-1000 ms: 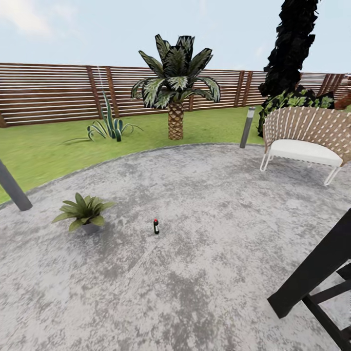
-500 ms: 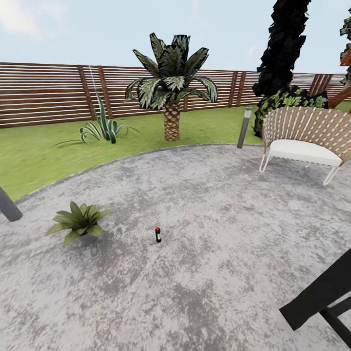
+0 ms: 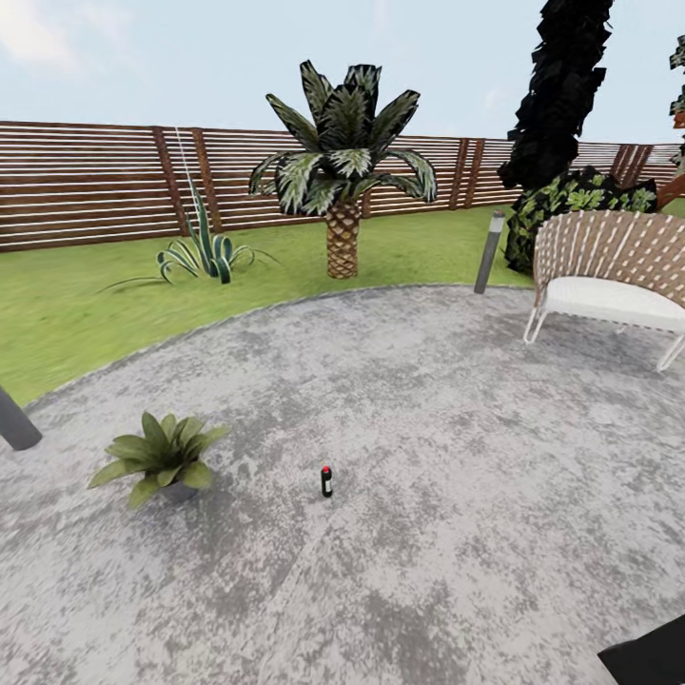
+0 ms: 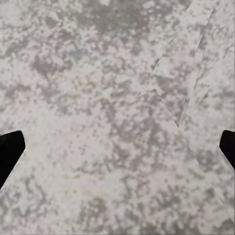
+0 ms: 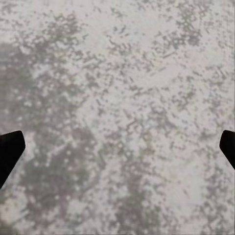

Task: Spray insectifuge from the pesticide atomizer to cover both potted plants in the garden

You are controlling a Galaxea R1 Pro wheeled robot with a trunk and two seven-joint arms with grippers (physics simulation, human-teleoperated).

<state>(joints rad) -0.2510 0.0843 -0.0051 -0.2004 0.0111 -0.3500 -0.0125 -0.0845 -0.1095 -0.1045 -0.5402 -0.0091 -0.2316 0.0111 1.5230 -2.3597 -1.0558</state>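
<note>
In each wrist view the fingers (image 4: 10,149) of the left gripper (image 4: 117,149) and the fingers (image 5: 10,149) of the right gripper (image 5: 117,149) show as dark tips at the two opposite edges of the frame, spread wide with nothing between them, and under them lies bare mottled grey paving; that fits arms hanging down with the fingers pointed at the ground while the base travels, ready to close on something but with nothing to close on yet. Further out, in the head view, the pesticide atomizer (image 3: 326,481) stands upright on the paved patio (image 3: 447,447), a slim dark bottle with a red top, well ahead of the robot and free on all sides, so a grasp from above or from the side looks open. Near it, toward the robot's left, sits one potted plant (image 3: 162,455), a low rosette of broad leaves in a small grey pot, apart from the bottle; the second plant cannot be made out here. Beyond the patio's edge are the lawn (image 3: 86,304), a striped agave clump (image 3: 205,252), a palm (image 3: 342,181), a grey bollard lamp (image 3: 490,252), and the slatted fence; a woven chair (image 3: 614,276) with a white cushion stands on the patio. The step in hand appears to be the approach to the bottle, with the pickup not yet begun.
</note>
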